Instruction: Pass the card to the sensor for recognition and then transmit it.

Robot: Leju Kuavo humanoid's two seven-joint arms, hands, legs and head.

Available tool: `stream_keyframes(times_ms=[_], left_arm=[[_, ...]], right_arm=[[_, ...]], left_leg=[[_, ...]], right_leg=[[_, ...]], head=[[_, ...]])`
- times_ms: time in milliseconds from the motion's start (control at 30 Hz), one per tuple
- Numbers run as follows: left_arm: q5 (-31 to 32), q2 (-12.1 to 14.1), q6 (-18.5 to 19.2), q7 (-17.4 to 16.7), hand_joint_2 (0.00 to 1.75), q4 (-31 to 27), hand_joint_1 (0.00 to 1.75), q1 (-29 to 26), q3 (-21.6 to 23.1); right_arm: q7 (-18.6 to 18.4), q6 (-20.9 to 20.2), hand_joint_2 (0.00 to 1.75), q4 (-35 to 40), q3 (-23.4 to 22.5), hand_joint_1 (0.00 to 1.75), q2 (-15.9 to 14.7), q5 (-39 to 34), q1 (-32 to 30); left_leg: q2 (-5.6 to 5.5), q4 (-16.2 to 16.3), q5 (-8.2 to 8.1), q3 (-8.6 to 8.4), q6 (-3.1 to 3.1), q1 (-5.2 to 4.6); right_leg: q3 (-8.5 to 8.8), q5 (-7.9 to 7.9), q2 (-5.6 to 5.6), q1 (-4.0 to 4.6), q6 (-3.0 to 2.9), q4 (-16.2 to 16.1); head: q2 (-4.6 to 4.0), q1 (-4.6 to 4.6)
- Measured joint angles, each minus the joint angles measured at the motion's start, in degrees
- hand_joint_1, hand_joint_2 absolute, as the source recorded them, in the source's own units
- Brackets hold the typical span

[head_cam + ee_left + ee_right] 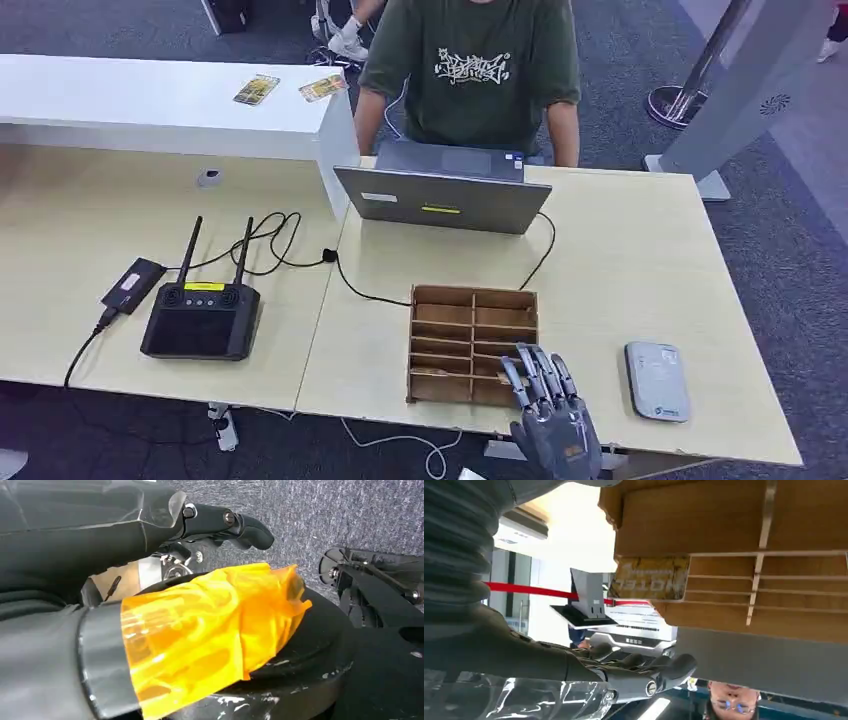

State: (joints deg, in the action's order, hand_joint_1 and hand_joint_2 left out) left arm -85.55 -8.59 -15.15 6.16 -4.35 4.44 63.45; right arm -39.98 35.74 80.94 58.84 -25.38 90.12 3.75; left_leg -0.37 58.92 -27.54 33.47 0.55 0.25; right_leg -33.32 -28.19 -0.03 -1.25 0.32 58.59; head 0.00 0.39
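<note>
Pale wood desk (640, 250) lower centre, grey carpet (790, 200) right, right hand (548, 410) at wooden divider box (472, 343) near edge, fingers extended, holding nothing, grey sensor (657, 380) beside, left hand's grasp cannot be told.

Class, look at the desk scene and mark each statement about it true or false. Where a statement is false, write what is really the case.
1. The right hand is at the near edge of the wooden organizer. True.
2. The laptop is folded shut. False: it stands open, its lid's back toward the robot.
3. The grey sensor lies flat on the table, right of the organizer. True.
4. The right hand holds a card above the sensor. False: it holds nothing, fingers apart.
5. Two cards lie on the white counter. True.
6. The black controller sits inside the organizer. False: it sits on the table, left of it.
</note>
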Motion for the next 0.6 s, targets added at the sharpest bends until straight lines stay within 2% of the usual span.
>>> stream_keyframes(times_ms=[200, 333, 467, 600], left_arm=[[0.0, 0.0, -0.1, 0.0, 0.0, 0.0, 0.0, 0.0, 0.0], [0.0, 0.0, -0.1, 0.0, 0.0, 0.0, 0.0, 0.0, 0.0], [0.0, 0.0, -0.1, 0.1, 0.0, 0.0, 0.0, 0.0, 0.0], [0.0, 0.0, -0.2, 0.1, 0.0, 0.0, 0.0, 0.0, 0.0]], right_arm=[[0.0, 0.1, 1.75, -0.7, 1.6, 0.0, -1.1, 0.0, 0.8], [1.7, -0.2, 1.75, -0.7, 1.6, 0.0, -1.3, 0.0, 0.5], [5.4, -0.7, 1.75, -0.3, 0.3, 0.0, -1.3, 0.0, -1.0], [12.2, -0.7, 1.75, 0.4, -3.7, 0.0, 0.1, 0.0, -2.9]], left_leg=[[0.01, 0.0, 0.0, 0.0, 0.0, -0.01], [0.02, 0.0, 0.0, -0.01, 0.0, -0.01], [0.0, 0.0, 0.0, 0.0, 0.0, -0.01], [0.0, 0.0, 0.0, 0.0, 0.0, 0.0]], right_leg=[[0.01, 0.0, 0.01, -0.01, 0.0, 0.0], [0.01, 0.01, 0.01, -0.01, 0.0, 0.0], [0.02, 0.01, 0.0, -0.01, 0.0, 0.0], [0.01, 0.0, 0.0, 0.0, 0.0, 0.0]], head=[[0.0, 0.0], [0.0, 0.0], [0.0, 0.0], [0.0, 0.0]])
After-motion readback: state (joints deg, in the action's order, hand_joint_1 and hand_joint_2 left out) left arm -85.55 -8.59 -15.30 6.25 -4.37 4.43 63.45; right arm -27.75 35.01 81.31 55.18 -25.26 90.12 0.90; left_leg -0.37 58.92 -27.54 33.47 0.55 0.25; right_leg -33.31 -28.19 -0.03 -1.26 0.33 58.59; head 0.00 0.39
